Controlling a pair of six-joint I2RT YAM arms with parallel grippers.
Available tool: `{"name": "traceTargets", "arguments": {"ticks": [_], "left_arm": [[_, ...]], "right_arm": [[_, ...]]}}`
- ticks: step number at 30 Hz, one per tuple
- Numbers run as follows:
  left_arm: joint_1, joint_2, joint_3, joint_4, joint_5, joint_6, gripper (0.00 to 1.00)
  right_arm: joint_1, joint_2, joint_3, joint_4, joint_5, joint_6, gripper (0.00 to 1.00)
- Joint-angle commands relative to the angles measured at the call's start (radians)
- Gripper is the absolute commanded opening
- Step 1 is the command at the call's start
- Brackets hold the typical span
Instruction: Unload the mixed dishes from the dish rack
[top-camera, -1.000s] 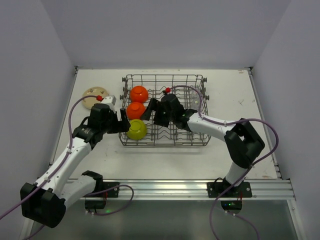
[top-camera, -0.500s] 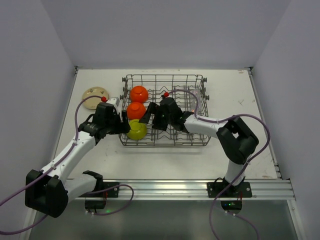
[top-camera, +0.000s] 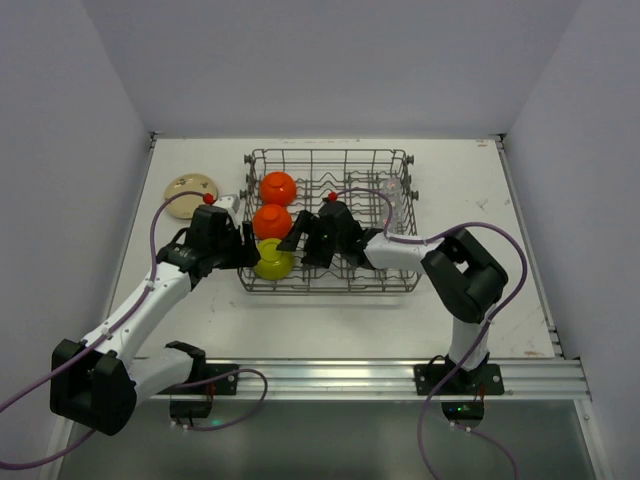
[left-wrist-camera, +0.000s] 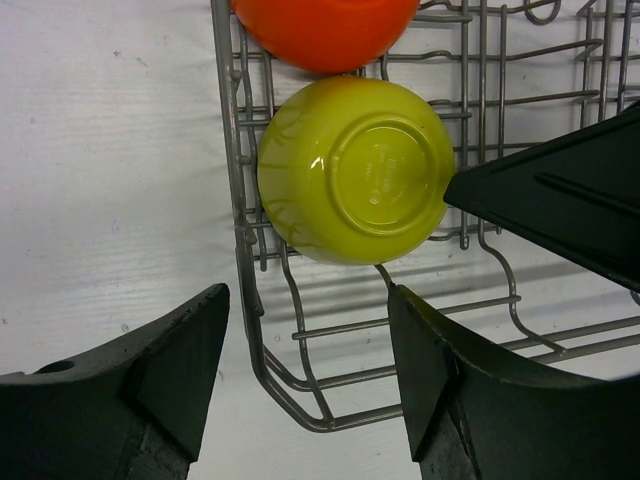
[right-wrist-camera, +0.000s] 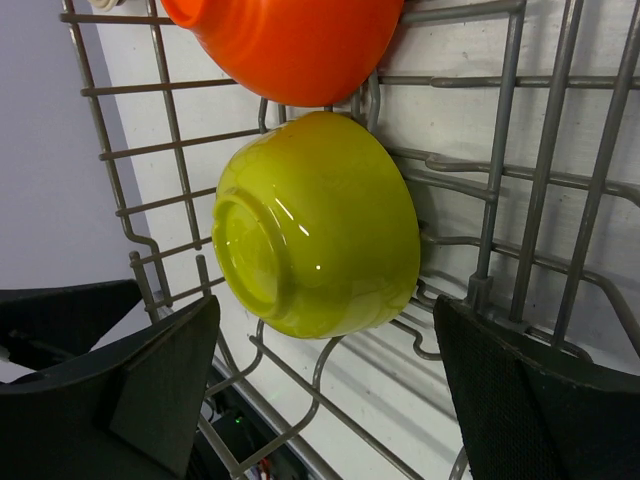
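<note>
The grey wire dish rack (top-camera: 330, 153) holds two orange bowls (top-camera: 278, 187) (top-camera: 272, 220) and a yellow-green bowl (top-camera: 273, 261) in a column on its left side, all upside down. A clear glass (top-camera: 391, 196) stands at its right. A tan plate (top-camera: 190, 190) lies on the table to the left. My left gripper (left-wrist-camera: 308, 360) is open and straddles the rack's near-left corner wire (left-wrist-camera: 240, 250), short of the yellow-green bowl (left-wrist-camera: 350, 170). My right gripper (right-wrist-camera: 320, 390) is open inside the rack, just right of the yellow-green bowl (right-wrist-camera: 315, 225). The right gripper's finger (left-wrist-camera: 560, 200) touches or nearly touches the bowl's rim.
An orange bowl (right-wrist-camera: 290, 40) sits directly behind the yellow-green one, touching it. Upright tines and rack wires (right-wrist-camera: 545, 150) surround the right gripper. The table's left wall is close to the plate. Both arms' purple cables loop over the table.
The left gripper moved down at the rack's near-left corner and its jaws narrowed. The right gripper moved down, closing in on the yellow-green bowl.
</note>
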Motion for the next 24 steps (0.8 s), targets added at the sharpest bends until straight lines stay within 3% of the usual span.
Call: {"name": "traceTargets", "arguments": {"ticks": [1,24], "left_arm": [[-0.003,-0.01,0.007,0.023,0.028,0.025,0.68],[-0.003,-0.028,0.002,0.03,0.042,0.028,0.68]], "right_arm": [[0.003,0.023,-0.011,0.093,-0.039,0.044,0.89],[0.002,0.08,0.009,0.148,-0.044,0.084,0.89]]}}
